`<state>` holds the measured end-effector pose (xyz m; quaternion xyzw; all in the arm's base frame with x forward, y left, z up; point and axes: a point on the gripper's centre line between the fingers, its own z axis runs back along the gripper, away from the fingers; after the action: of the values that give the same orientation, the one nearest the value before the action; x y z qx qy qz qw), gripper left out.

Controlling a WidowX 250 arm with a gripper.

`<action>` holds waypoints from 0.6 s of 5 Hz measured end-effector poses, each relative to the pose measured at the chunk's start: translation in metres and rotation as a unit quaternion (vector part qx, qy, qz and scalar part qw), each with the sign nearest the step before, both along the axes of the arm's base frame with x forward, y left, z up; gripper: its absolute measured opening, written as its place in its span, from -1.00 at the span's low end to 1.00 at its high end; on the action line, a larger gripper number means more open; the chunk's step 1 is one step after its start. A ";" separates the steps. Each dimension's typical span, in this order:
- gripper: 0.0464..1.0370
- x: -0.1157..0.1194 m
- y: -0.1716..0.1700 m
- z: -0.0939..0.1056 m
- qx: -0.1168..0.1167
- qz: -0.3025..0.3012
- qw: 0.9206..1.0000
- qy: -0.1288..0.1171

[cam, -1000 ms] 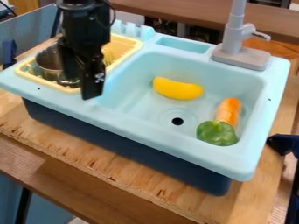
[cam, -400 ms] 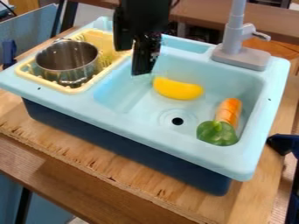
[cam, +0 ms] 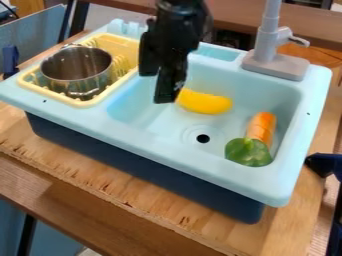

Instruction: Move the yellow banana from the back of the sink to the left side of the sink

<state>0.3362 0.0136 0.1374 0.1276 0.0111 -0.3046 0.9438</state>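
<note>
End effector (cam: 158, 89) is open and empty, yellow banana (cam: 206, 102) just right of it in view, long axis running sideways away.

Yellow, curved, banana-shaped toy, smooth, plastic-looking (cam: 206, 102), whole, nothing on top of it. Lying flat on its long side, just beyond and to the picture's right of the black two-finger pincer (cam: 158, 89). Near end tucked visually behind pincer's lower tip, contact unclear. Other end blunt, rounded, points away from pincer, toward picture's right.
</note>
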 end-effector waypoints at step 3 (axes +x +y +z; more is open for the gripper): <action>0.93 0.030 -0.013 -0.030 0.005 -0.082 0.997 0.010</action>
<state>0.3658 0.0009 0.1071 0.1298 0.0112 -0.3825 0.9147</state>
